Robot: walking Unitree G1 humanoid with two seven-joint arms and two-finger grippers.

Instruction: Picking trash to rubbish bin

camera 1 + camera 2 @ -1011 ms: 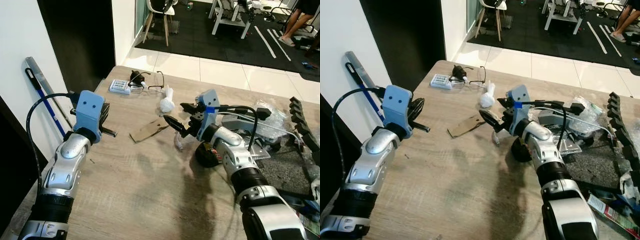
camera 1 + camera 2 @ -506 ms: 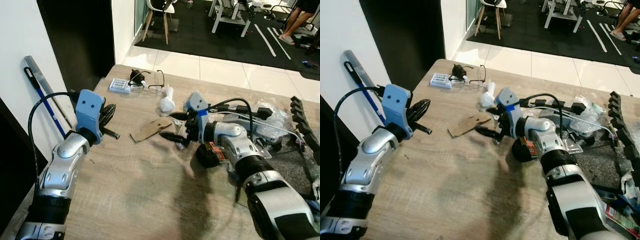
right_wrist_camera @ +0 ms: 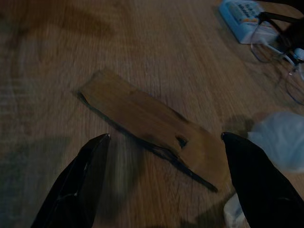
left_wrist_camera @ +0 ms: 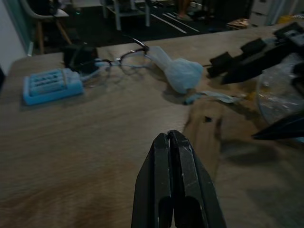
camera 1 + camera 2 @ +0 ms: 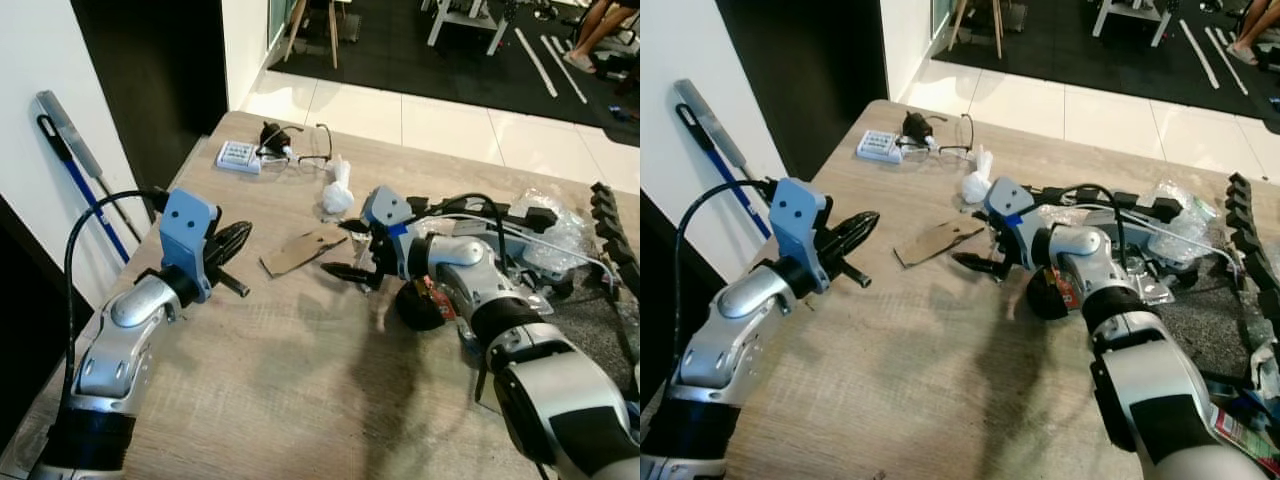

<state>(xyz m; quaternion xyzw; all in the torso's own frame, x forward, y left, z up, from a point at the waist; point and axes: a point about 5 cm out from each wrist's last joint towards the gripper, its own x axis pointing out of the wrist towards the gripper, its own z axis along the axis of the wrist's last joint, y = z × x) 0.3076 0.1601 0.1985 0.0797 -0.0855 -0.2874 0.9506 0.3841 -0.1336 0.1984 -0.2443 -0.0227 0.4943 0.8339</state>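
A flat brown cardboard scrap (image 5: 300, 250) lies on the wooden table (image 5: 270, 400). My right gripper (image 5: 350, 248) hangs open just past its right end, one finger on each side; the right wrist view has the cardboard scrap (image 3: 147, 118) lying between the spread fingers (image 3: 80, 185). A white crumpled wad (image 5: 337, 195) rests just behind the scrap. My left gripper (image 5: 235, 240) is shut and empty, a short way left of the scrap and pointing at it. Through the left wrist camera the shut fingertips (image 4: 170, 142) aim at the cardboard scrap (image 4: 209, 128) and the white wad (image 4: 183, 73).
Glasses (image 5: 310, 155) and a blue-white pack (image 5: 237, 155) sit at the table's far edge. A black round object (image 5: 415, 305) is under my right forearm. Plastic bags and cables (image 5: 540, 220) crowd the right side. A mop handle (image 5: 65, 150) leans on the left wall.
My right gripper has swung left and down to the cardboard's right end, still open. My left gripper has edged toward the scrap. The camera has shifted slightly.
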